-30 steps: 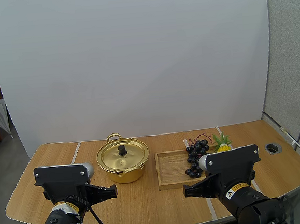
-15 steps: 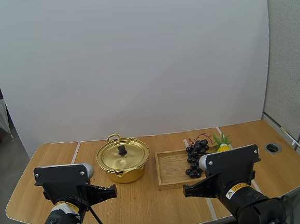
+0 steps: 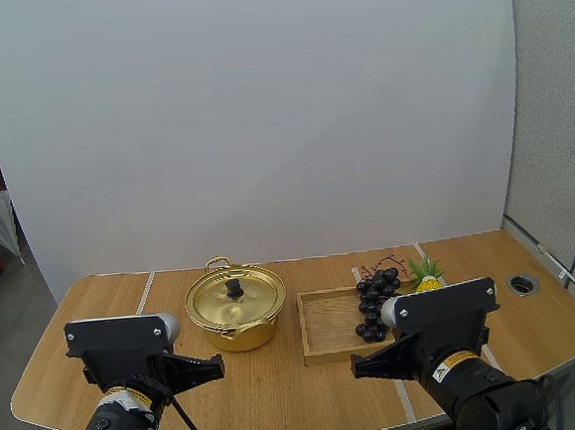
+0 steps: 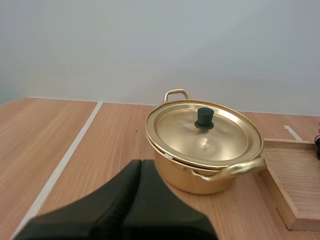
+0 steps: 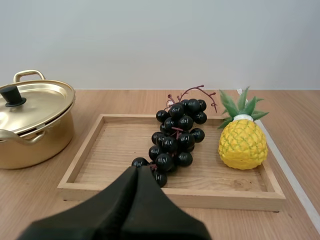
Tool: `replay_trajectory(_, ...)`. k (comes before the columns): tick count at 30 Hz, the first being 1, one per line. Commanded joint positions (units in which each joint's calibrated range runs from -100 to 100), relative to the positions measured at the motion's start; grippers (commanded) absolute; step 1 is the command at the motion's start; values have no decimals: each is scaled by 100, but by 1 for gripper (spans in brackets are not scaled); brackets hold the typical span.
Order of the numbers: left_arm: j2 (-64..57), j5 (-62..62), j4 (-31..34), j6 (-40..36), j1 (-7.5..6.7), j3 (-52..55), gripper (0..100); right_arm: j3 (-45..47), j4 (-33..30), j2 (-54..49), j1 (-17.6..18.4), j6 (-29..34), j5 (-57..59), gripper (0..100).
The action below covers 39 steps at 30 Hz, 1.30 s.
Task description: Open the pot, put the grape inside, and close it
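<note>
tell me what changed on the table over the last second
Nothing visibly changed. The round golden metal pot keeps its lid on. The bunch of dark grapes still lies in the shallow wooden tray beside the yellow toy pineapple. The left pincer and the right pincer stay shut, holding nothing, back from the things.

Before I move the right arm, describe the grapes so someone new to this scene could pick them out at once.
On the wooden table, find the shallow wooden tray just right of the gold pot. The grapes lie near its middle: a near-black cluster of round berries with a reddish stem, unlike the yellow, green-leafed pineapple at the tray's right end.
</note>
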Motion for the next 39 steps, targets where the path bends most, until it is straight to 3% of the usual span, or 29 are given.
replay_trajectory(1, -20, 445, 17, -5, 9, -515, 0, -320, 9, -37, -18, 16, 422, 0)
replay_trajectory(18, -20, 2579, 28, -5, 9, -3456, 0, -2560, 5, -37, -18, 16, 1456, 0)
replay_trajectory(22, -20, 3210, 28, -5, 9, -3848, 0, -3254, -150, -37, -18, 16, 2682, 0)
replay_trajectory(29, -11, 3193, 28, 382, 9, -3901, 0, -4103, -163, -37, -18, 16, 4111, 0)
replay_trajectory(34, 873, 3113, -75, 585, 9, -3995, 0, -4428, -163, 663, -18, 16, 4434, 0)
replay_trajectory(39, 2083, 2833, -870, 1462, 9, -4332, 0, -4790, -163, 1768, -18, 16, 4497, 0)
